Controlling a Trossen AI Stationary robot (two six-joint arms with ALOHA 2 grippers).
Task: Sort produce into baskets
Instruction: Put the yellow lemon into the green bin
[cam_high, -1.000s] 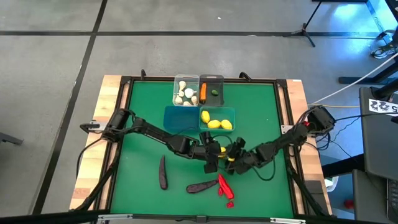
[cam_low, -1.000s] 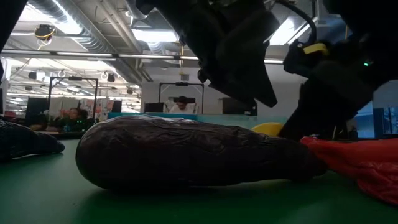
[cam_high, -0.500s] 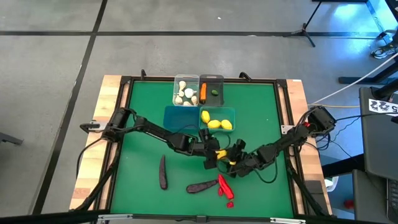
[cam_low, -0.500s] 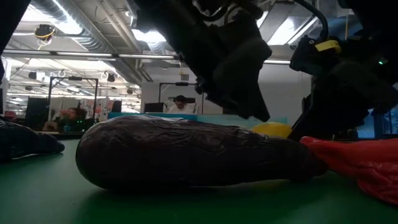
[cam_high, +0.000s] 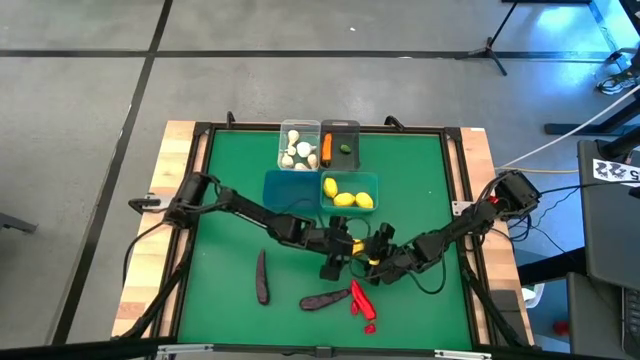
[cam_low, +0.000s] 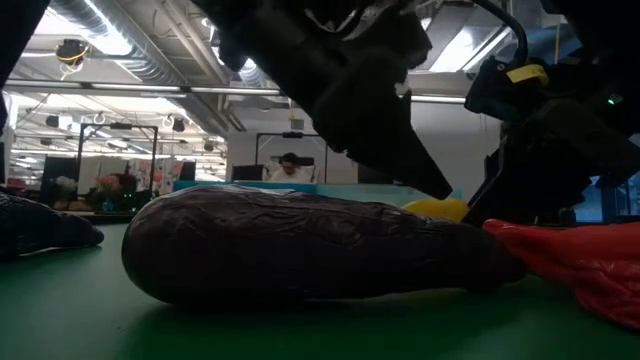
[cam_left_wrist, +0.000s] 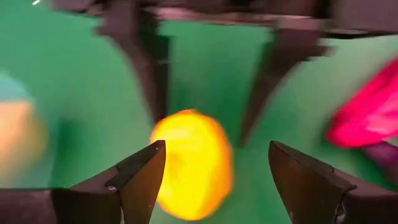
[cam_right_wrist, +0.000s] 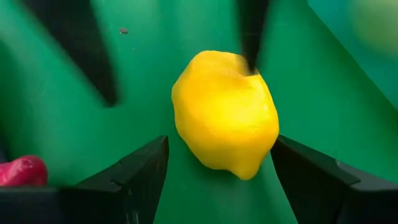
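A yellow lemon (cam_right_wrist: 224, 112) lies on the green mat, also seen in the left wrist view (cam_left_wrist: 193, 165) and the low view (cam_low: 437, 208). My left gripper (cam_high: 340, 262) and right gripper (cam_high: 372, 258) face each other over it, both open. The right fingers (cam_right_wrist: 130, 180) stand on either side of it, apart from it. Two dark purple eggplants (cam_high: 262, 276) (cam_high: 324, 299) and red chili peppers (cam_high: 360, 298) lie on the mat nearer the front. The clear basket (cam_high: 283, 150) holds garlic. The dark grey basket (cam_high: 353, 128) holds a carrot and a green piece. One teal basket (cam_high: 374, 180) holds lemons. My left gripper is open, and the tip of one finger (cam_right_wrist: 249, 31) meets the lemon's end (cam_right_wrist: 244, 62) that faces away from my right gripper. The other finger (cam_right_wrist: 93, 56) stands clear beside it. The fingers slant down from the table's left. The lemon lies on the mat.
A second teal basket (cam_high: 290, 190) stands left of the one with lemons. The near eggplant (cam_low: 300, 245) fills the low view in front of the lemon. The mat's left and right sides have free room. People and desks show in the room behind.
My left gripper has tipped and come down toward the lemon, its fingertip now low beside it. The lemon stays on the mat.
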